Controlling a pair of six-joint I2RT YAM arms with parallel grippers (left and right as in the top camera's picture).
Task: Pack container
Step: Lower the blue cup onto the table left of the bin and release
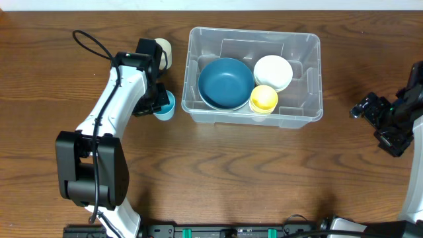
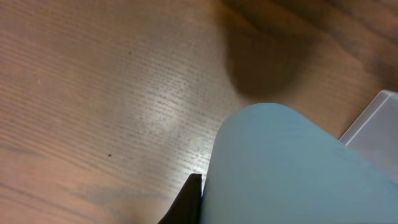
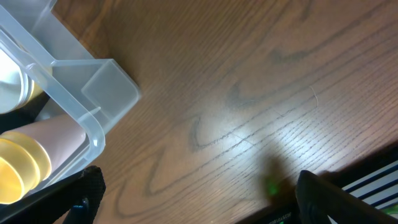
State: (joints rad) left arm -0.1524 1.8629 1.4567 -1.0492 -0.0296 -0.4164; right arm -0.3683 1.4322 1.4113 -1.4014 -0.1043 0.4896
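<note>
The container (image 1: 291, 119), a clear rectangular bin with a rolled rim and ribbed inner walls, sits mid-table towards the far edge. It holds a blue bowl (image 1: 225, 82), a white bowl (image 1: 273, 71) and a yellow cup (image 1: 264, 98). Just left of it, the left gripper (image 1: 157, 100) is at a light blue cup (image 1: 166, 107); I cannot tell its grip. The right gripper (image 1: 370, 109) hangs well right, fingers (image 3: 323, 194) apart.

No readable text, label or number shows anywhere.

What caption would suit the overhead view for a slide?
Left hand at a light blue cup beside the container holding a blue bowl, white bowl and yellow cup; right hand open, apart.
</note>
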